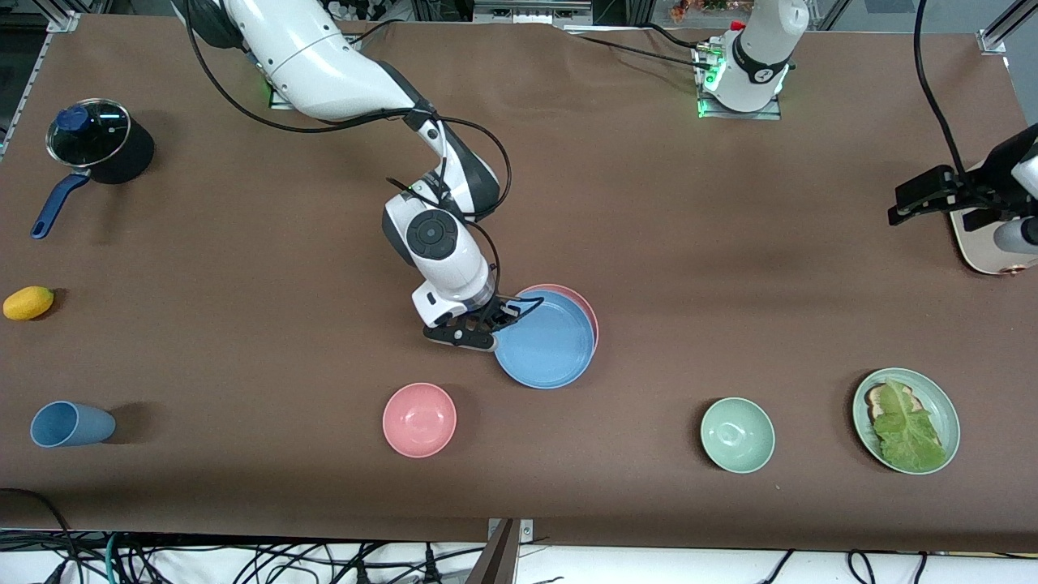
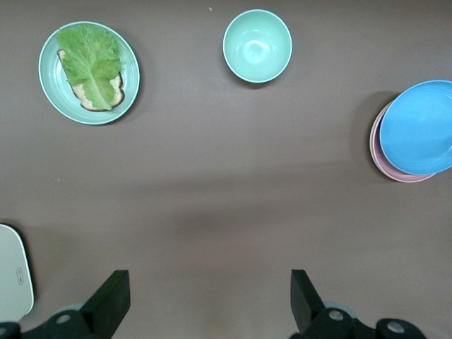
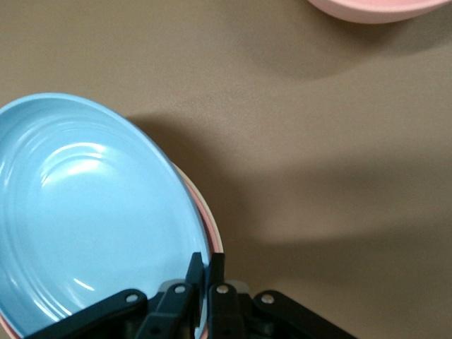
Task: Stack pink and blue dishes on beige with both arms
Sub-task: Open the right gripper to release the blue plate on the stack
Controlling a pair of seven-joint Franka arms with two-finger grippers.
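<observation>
Gripping the rim of the blue plate (image 1: 545, 345), the right pincer (image 1: 485, 324) sits low at the middle of the counter (image 1: 649, 227), its fingers (image 3: 205, 272) drawn almost together with the plate's edge pinched between them. The blue plate lies on top of the pink plate (image 1: 585, 307), shifted toward the front camera so that only a crescent of pink shows along its farther edge. In the right wrist view a thin pale rim shows just under the pink one, but whether that is the beige plate cannot be told.

The left pincer (image 1: 920, 199) hangs in the air at the left arm's end of the counter, waiting over a cream toaster (image 1: 985, 251). Its fingers (image 2: 109, 300) are spread wide and hold nothing.

A pink bowl (image 1: 419, 419) stands near the stack, nearer to the front camera and toward the right arm's end. A green bowl (image 1: 737, 435) stands toward the left arm's end, with a green plate (image 1: 945, 405) carrying bread and a lettuce leaf (image 1: 908, 426) beside it. At the right arm's end lie a blue cup (image 1: 69, 424) on its side, a yellow fruit (image 1: 28, 302) and a lidded black pot (image 1: 101, 142) with a blue handle.
</observation>
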